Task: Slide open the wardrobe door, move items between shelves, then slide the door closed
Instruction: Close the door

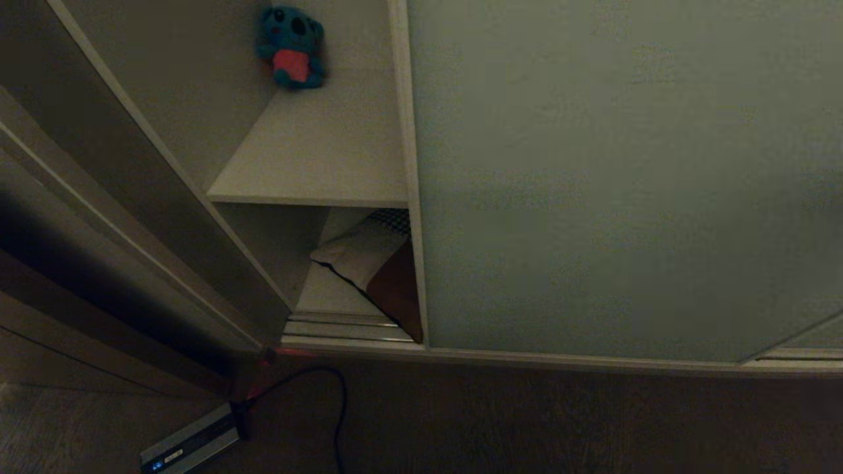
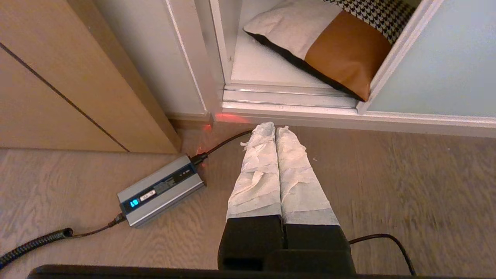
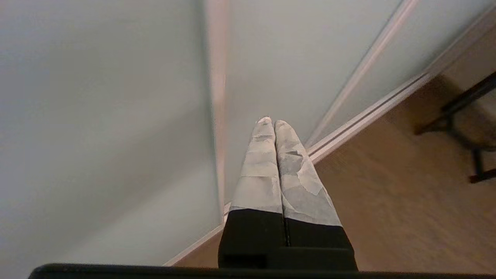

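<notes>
Door-opening step: sliding wardrobe door (image 1: 619,184) mostly covers the cushion (image 2: 329,46). Right gripper (image 3: 271,123), jaws pressed together, faces the panel; next, it must push the edge strip sideways.

Matte door (image 1: 625,178), leather-patched fabric cushion (image 2: 329,46)

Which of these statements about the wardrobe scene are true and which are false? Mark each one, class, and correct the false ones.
1. The cushion lies on the bottom shelf. True.
2. The plush toy sits beside the cushion. False: it sits on the shelf above.
3. The sliding wardrobe door covers the whole opening. False: a gap at its left shows both shelves.
4. The left gripper is shut and holds nothing. True.
5. The right gripper holds the cushion. False: it is shut, empty, near the door.
</notes>
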### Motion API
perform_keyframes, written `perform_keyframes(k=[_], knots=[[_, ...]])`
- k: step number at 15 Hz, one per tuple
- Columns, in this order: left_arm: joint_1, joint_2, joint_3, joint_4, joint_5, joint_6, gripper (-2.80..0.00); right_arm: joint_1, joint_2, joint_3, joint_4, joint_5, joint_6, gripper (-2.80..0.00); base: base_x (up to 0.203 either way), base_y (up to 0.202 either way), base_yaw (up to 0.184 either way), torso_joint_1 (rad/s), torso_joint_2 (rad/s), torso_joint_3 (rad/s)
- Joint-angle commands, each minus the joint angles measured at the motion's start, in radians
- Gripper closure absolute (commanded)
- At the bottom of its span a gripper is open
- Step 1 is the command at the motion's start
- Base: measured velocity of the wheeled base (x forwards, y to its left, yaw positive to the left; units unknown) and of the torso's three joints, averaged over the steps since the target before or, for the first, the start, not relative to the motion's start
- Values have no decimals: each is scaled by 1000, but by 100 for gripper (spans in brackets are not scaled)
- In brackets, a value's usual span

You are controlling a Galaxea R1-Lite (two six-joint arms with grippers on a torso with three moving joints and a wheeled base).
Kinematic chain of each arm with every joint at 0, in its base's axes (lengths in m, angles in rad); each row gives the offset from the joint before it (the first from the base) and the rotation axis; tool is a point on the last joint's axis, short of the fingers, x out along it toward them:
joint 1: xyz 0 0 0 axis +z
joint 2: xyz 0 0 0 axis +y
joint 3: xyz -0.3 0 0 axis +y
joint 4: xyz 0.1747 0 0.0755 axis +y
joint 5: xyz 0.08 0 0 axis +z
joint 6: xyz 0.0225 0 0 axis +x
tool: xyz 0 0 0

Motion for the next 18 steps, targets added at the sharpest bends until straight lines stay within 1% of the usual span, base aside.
perform_keyframes(k=[1, 3, 6, 8, 10, 12, 14, 16, 18], knots=[[0, 2, 0, 0, 0, 0, 0, -4, 65, -37, 0, 11, 2, 0, 0, 0, 0, 0, 0, 0], [0, 2, 0, 0, 0, 0, 0, -4, 87, -61, 1, 67, 2, 0, 0, 0, 0, 0, 0, 0], [0, 2, 0, 0, 0, 0, 0, 2, 129, -81, 1, 83, 10, 0, 0, 0, 0, 0, 0, 0], [0, 0, 0, 0, 0, 0, 0, 8, 156, -107, 1, 99, 51, 0, 0, 0, 0, 0, 0, 0], [0, 2, 0, 0, 0, 0, 0, 10, 181, -125, 0, 144, 89, 0, 0, 0, 0, 0, 0, 0], [0, 2, 0, 0, 0, 0, 0, 30, 203, -136, -9, 169, 110, 0, 0, 0, 0, 0, 0, 0], [0, 1, 0, 0, 0, 0, 0, 60, 226, -136, -62, 170, 113, 0, 0, 0, 0, 0, 0, 0], [0, 2, 0, 0, 0, 0, 0, 63, 243, -138, -88, 171, 112, 0, 0, 0, 0, 0, 0, 0], [0, 2, 0, 0, 0, 0, 0, 67, 272, -137, -165, 165, 115, 0, 0, 0, 0, 0, 0, 0]])
